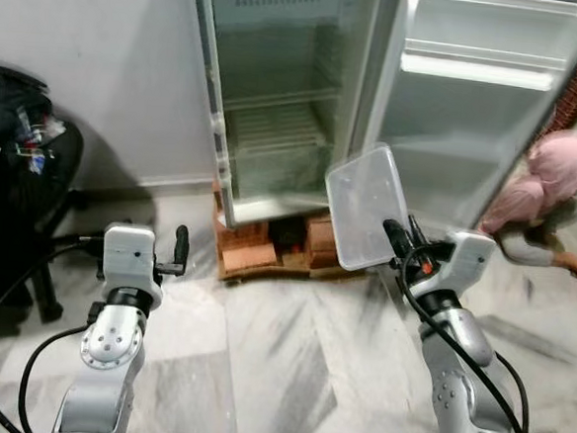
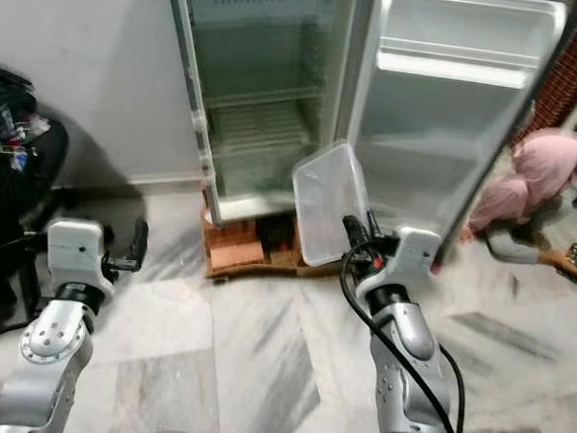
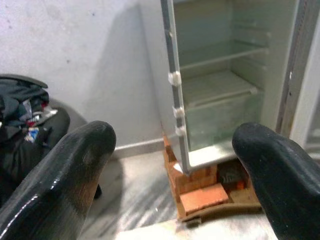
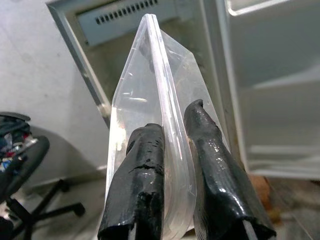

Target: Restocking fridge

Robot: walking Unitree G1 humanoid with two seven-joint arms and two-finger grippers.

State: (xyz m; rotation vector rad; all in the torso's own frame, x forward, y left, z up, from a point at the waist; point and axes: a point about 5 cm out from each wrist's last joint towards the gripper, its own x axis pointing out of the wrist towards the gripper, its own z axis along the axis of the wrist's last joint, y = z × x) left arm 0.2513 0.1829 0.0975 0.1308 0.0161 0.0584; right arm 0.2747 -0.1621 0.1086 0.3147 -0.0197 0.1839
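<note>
Two silver arms, jointed in rounded segments with small dark screws, each topped by a boxy pale wrist block. Black cables loop alongside both. Long, glossy black fingers (image 4: 145, 185); a red mark on the right wrist.

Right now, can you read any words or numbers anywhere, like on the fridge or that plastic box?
No text can be read anywhere.
Fridge: plain grey walls and door, no brand or label showing.
Clear plastic container held by the right gripper: no sticker or print.
Small packets on the black chair: some coloured marks, too small and blurred to read.
</note>
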